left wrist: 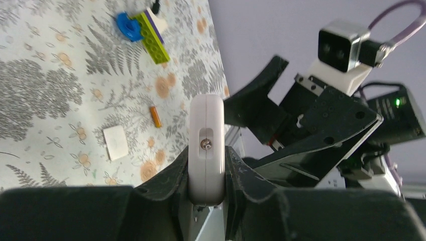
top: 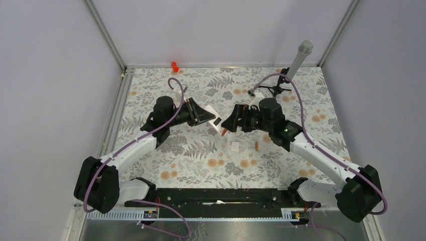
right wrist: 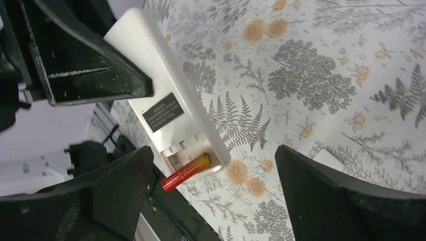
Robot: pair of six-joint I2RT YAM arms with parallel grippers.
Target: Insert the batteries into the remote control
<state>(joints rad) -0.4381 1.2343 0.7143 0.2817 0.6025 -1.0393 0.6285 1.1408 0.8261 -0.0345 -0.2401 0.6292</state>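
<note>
Seating the first battery looks like the step in hand.

From above, the left gripper (top: pixel 210 118) holds the remote (top: pixel 215 121) lifted over the table. The right gripper (top: pixel 227 124) faces the remote's open end, where a reddish first battery (top: pixel 223 132) shows. A second battery (top: pixel 256 146) lies on the table a little beyond that end, near a small white cover (top: pixel 234 146).

At the left wrist, the remote is seen end-on with the fingers clamped on its two flat sides. The second battery and the cover lie on the cloth to the left of the remote. A blue disc (left wrist: pixel 128 26) and a yellow-green block (left wrist: pixel 153 36) sit farther off on that side.

At the right wrist, the fingers stand wide apart and touch nothing. The first battery lies aslant, one end inside the remote's open compartment and the other poking past the remote's end, so it does not look seated. The next move probably calls for a gentle push on that protruding end until the battery lies flat. After that, the second battery has to be fetched from the table.
</note>
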